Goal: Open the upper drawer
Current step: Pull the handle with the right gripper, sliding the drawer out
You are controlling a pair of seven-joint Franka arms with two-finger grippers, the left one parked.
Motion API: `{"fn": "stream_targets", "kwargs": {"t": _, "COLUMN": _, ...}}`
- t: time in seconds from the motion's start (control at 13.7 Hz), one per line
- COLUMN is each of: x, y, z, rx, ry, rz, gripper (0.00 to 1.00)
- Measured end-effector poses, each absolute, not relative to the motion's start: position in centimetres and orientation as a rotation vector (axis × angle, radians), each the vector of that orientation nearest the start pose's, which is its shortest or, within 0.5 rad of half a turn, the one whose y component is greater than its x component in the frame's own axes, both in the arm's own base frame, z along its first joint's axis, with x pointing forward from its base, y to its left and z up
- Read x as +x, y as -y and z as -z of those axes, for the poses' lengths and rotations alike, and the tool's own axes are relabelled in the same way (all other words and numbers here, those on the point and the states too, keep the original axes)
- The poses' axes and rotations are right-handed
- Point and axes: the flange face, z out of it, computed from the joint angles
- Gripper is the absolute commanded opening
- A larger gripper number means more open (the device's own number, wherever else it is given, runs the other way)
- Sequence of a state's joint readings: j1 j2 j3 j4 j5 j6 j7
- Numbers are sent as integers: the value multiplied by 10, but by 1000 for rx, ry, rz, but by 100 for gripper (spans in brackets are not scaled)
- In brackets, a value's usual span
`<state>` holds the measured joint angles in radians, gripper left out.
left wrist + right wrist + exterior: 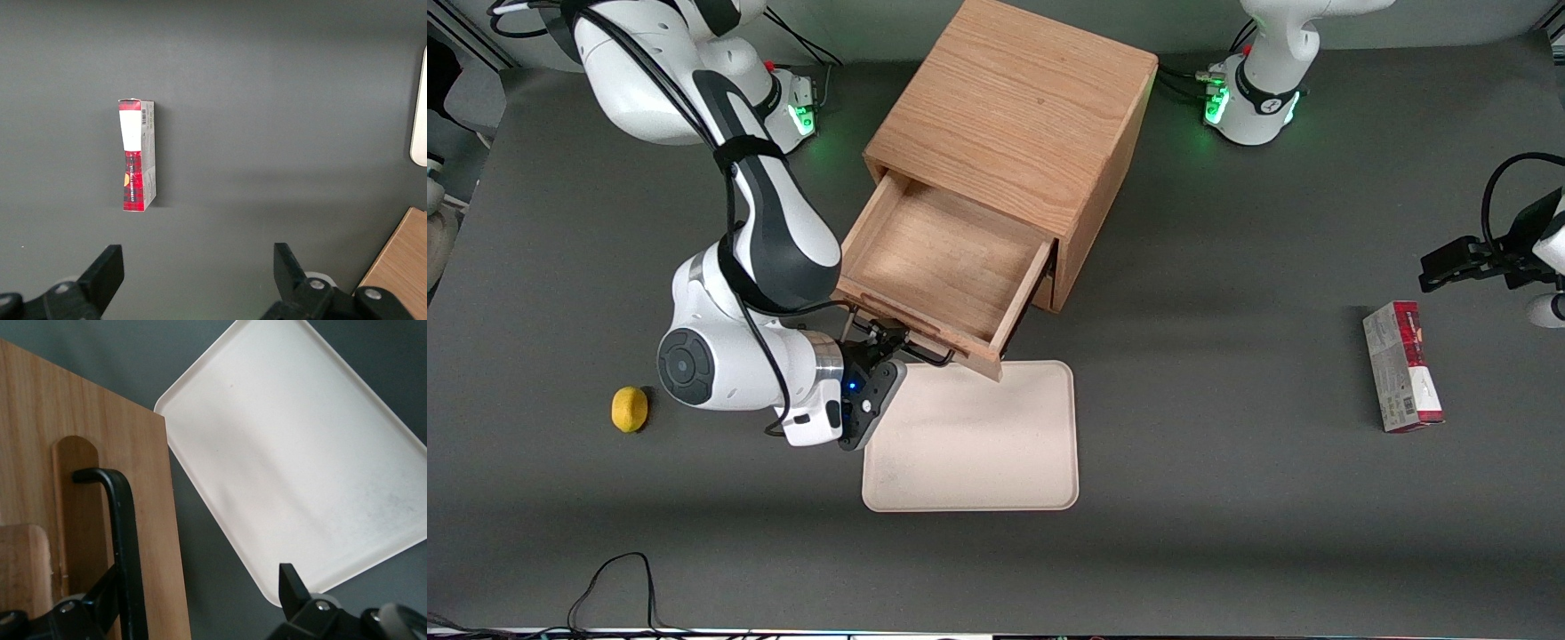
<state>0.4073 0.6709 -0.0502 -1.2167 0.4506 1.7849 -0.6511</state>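
Wide shallow light-oak upper drawer (947, 267) is pulled well out of the boxy oak cabinet (1014, 124), its bare wood floor showing and nothing inside. The drawer front hangs just above the edge of the cream rounded-rectangle tray (974, 440), which lies nearer the front camera. The long thin black wire handle (127, 540) runs across the drawer front. The right arm's black two-finger gripper (882, 345) is at that handle with fingers spread, one finger touching the bar, the other well apart over the tray. Small yellow lemon (629, 409) sits toward the working arm's end, red-and-grey carton (1402, 365) toward the parked arm's end.
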Motion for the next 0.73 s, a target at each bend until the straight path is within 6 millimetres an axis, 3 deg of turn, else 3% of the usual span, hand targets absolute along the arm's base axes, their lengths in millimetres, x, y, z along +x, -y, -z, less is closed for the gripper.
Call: {"fn": "stream_targets", "kwargs": {"t": 0.73, "x": 684, "y": -281, "z": -379, "rx": -2487, "ry": 1137, "rz": 1, "gripper": 100}}
